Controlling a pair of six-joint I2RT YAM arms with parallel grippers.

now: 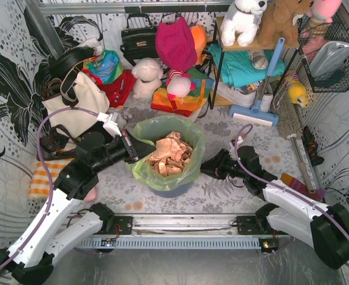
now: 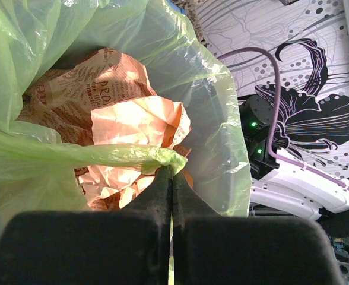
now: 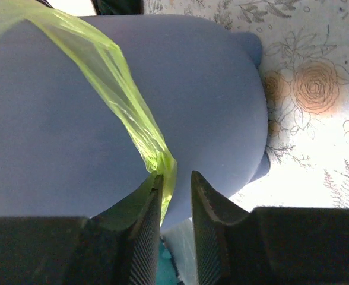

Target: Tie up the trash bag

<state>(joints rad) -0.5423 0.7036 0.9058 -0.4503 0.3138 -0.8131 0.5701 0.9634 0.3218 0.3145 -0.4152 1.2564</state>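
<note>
The trash bag (image 1: 193, 141), thin light-green film, lines a blue bin (image 1: 171, 191) at the table's middle, with crumpled tan paper (image 1: 170, 153) inside. My left gripper (image 1: 137, 149) is at the bag's left rim. In the left wrist view it (image 2: 171, 169) is shut on a gathered fold of the bag (image 2: 103, 155), above the paper (image 2: 133, 122). My right gripper (image 1: 203, 169) sits low at the bin's right side. In the right wrist view its jaws (image 3: 175, 175) stand apart, and a stretched strip of the bag (image 3: 121, 89) runs down the bin wall (image 3: 210, 89) into the gap, against the left finger.
A white tote with black straps (image 1: 79, 107), plush toys (image 1: 146, 77), a shelf rack (image 1: 246, 65) and a blue mop (image 1: 263, 95) crowd the back. An orange checked cloth (image 1: 44, 178) lies at the left. The right arm (image 2: 299, 184) shows beyond the bag.
</note>
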